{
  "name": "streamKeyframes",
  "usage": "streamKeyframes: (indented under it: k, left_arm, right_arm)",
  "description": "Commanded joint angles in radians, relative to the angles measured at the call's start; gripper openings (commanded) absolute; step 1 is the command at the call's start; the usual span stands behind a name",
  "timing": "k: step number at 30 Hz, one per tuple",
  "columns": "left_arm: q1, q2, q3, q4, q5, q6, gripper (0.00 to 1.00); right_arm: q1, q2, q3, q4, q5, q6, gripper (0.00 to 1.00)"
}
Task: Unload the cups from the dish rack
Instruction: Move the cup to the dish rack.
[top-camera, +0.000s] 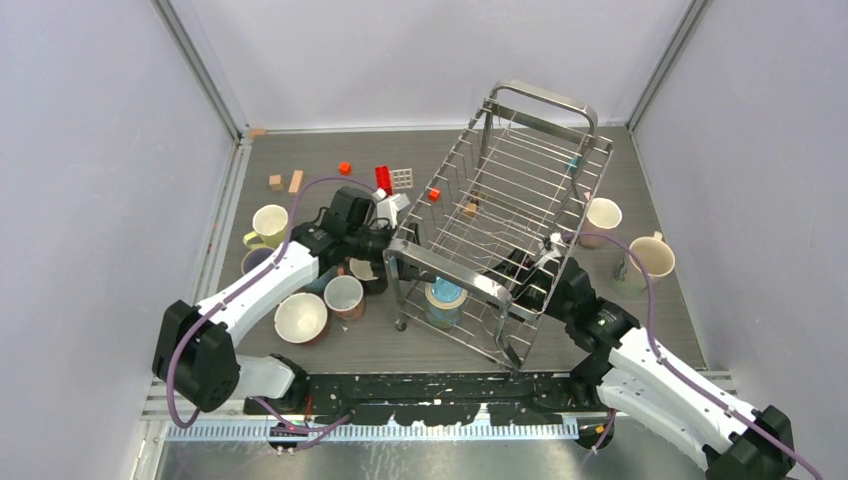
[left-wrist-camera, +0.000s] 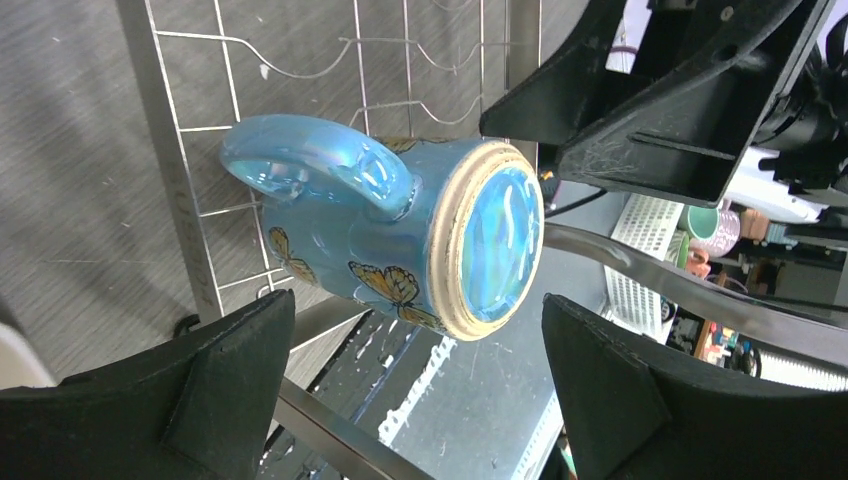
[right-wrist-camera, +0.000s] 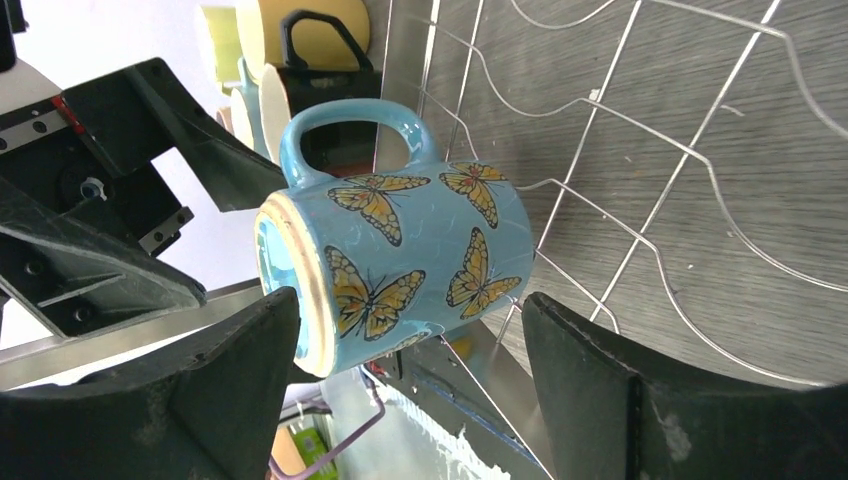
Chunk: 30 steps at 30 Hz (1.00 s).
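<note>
Down at the six o'clock end of the dish rack (top-camera: 520, 190), one blue butterfly mug (top-camera: 443, 300) sits upturned on the wires, base up. The left arm (top-camera: 270, 285) reaches in from nine o'clock and the right arm (top-camera: 640, 360) from three. The left jaws and the right jaws both stand spread wide on either side of the mug, gripping nothing. On the surface, a yellow cup (top-camera: 268, 225) sits at nine o'clock and a cream cup (top-camera: 650, 258) at three.

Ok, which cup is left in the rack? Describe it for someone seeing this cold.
Find the big wire dish rack in the middle of the table. At its near end sits one glossy light blue mug. It alone is inside the rack, and it has orange butterflies on its side.
</note>
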Motion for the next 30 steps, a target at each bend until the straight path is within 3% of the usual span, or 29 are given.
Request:
streamKeyframes:
  k: [1,17,30]
  left_arm:
    - [-0.028,0.018,-0.021,0.067,0.040,-0.014,0.94]
    - [-0.064,0.032,-0.059,0.082,0.056,-0.027,0.86]
    - [-0.095,0.071,-0.074,0.170,0.071,-0.092,0.69]
  right_arm:
    - [0.005,0.049,-0.022,0.162,-0.098,-0.004,0.85]
    - [0.004,0.066,-0.049,0.214,-0.172,0.008,0.84]
    - [0.019,0.164,-0.028,0.291,-0.199,0.017,0.80]
